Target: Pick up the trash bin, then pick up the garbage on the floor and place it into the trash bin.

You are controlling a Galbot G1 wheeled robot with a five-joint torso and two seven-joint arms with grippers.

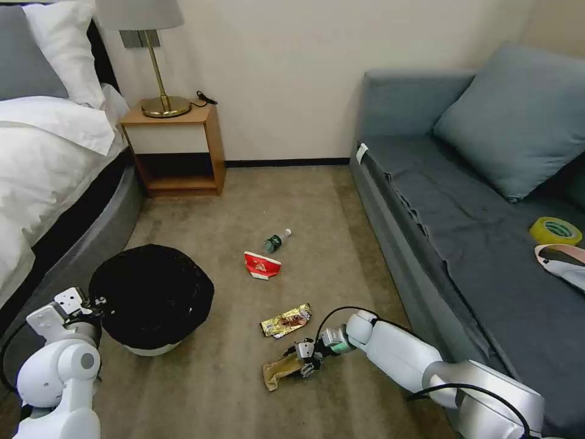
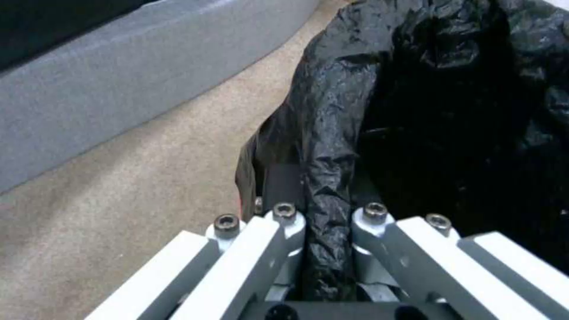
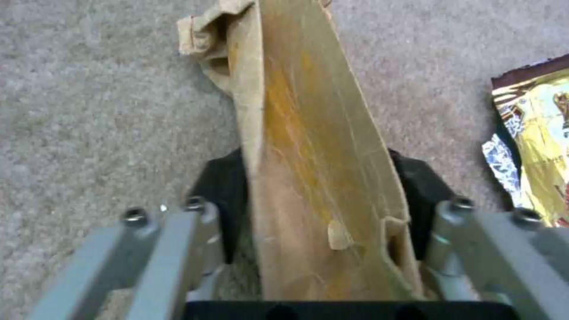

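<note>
Carpet [image 1: 341, 207] of short beige pile lies under all the litter, and the step in hand is the right gripper's [image 1: 306, 360] grasp of the brown wrapper [image 1: 279, 371]. That gripper sits low at the floor with the wrapper running lengthways between its fingers [image 3: 222, 200]; the jaws flank the paper, yet a slight gap seems to remain on each side, so whether they press it cannot be told. To do this well, the jaws should probably close across the stiff, creased middle of the wrapper rather than its frayed, folded end, and lift straight up so the thin paper does not slide out or drag on the pile.

The left gripper [image 2: 329, 213] is clenched on the trash bin's [image 1: 151, 299] rim, pinching a fold of the crinkly black bag [image 2: 415, 111] between its fingers [image 2: 284, 222]. The bin is round and white under the draped glossy film, and it is near the bed's grey base [image 1: 79, 244], well apart from the wrapper.

Just beside the brown wrapper lies the gold snack wrapper [image 1: 286, 321], shiny foil with a torn silver edge. Farther off are the crushed red-and-white paper cup [image 1: 262, 266] and, just beyond it, the small clear bottle [image 1: 277, 241], smooth and rounded, likely to roll. A yellow tape roll [image 1: 555, 231] rests on the grey sofa [image 1: 463, 244].
</note>
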